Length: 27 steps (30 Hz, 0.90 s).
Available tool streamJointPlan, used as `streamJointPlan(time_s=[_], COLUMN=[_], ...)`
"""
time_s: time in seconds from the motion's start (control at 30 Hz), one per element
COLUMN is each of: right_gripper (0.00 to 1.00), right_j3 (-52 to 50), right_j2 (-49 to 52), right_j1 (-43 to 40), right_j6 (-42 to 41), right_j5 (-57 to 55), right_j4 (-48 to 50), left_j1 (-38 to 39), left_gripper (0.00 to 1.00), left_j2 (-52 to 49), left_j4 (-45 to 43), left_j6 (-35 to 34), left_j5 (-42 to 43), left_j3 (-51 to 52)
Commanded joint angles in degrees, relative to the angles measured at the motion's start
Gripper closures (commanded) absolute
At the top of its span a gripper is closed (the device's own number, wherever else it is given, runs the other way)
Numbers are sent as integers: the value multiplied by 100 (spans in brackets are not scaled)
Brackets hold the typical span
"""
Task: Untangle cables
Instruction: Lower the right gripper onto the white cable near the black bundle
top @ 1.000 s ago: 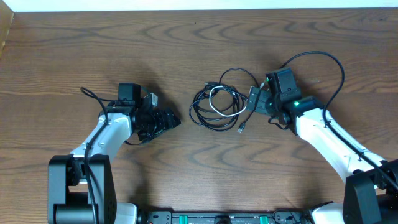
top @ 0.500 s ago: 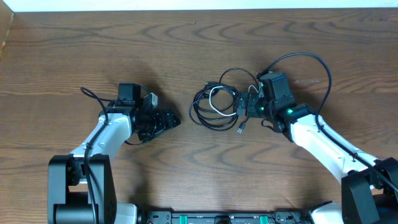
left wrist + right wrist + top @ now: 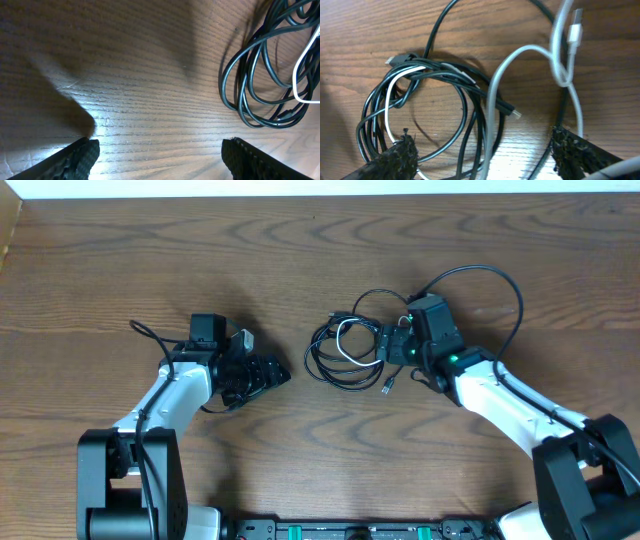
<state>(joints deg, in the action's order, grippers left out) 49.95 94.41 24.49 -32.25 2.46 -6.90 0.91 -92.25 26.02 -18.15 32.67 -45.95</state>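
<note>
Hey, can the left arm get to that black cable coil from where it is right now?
Probably yes. Only bare table lies between the left gripper and the black cable coil, and its jaws stand open toward it.

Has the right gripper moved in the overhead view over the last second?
Yes. The right gripper has shifted left across the table, closing on the cables, which lie where they were.
</note>
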Motion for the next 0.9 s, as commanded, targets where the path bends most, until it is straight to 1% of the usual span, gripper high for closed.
streamJointPlan(time_s=[0.0, 0.13, 0.2, 0.33, 0.4, 0.47, 0.5, 0.57, 0.63, 0.67, 0.7, 0.73, 0.87], right_gripper=[21, 28, 36, 47, 55, 71, 77, 82, 83, 86, 94, 99, 99], right_j3=[-35, -35, -35, -35, -35, -35, -35, -35, -35, -35, -35, -35, 28], right_j2=[186, 188, 188, 188, 188, 188, 188, 188, 188, 188, 188, 186, 136], right_j1=[85, 85, 85, 85, 85, 85, 85, 85, 85, 85, 85, 85, 85], right_j6=[-164, -164, -212, -251, -251, -256, -264, -264, -267, -267, -267, -269, -267], right_j5=[-260, -258, -330, -363, -361, -350, -343, -343, -343, -341, -341, -341, -319], right_j4=[31, 68, 50, 44, 50, 50, 48, 48, 50, 48, 48, 50, 44], left_j1=[-13, -13, -13, -13, -13, -13, -13, -13, -13, -13, -13, -13, -13], left_gripper=[15, 15, 15, 15, 15, 15, 15, 15, 15, 15, 15, 15, 15], left_j2=[70, 70, 70, 70, 70, 70, 70, 70, 70, 70, 70, 70, 70], left_j4=[31, 31, 31, 31, 31, 31, 31, 31, 31, 31, 31, 31, 31], left_j6=[33, 35, 33, 33, 33, 33, 33, 33, 33, 33, 33, 33, 33], left_j5=[-33, -33, -33, -33, -33, -33, -33, -33, -33, -33, -33, -33, -33], left_j3=[-24, -24, -24, -24, -24, -24, -24, -24, -24, -24, -24, -24, -24])
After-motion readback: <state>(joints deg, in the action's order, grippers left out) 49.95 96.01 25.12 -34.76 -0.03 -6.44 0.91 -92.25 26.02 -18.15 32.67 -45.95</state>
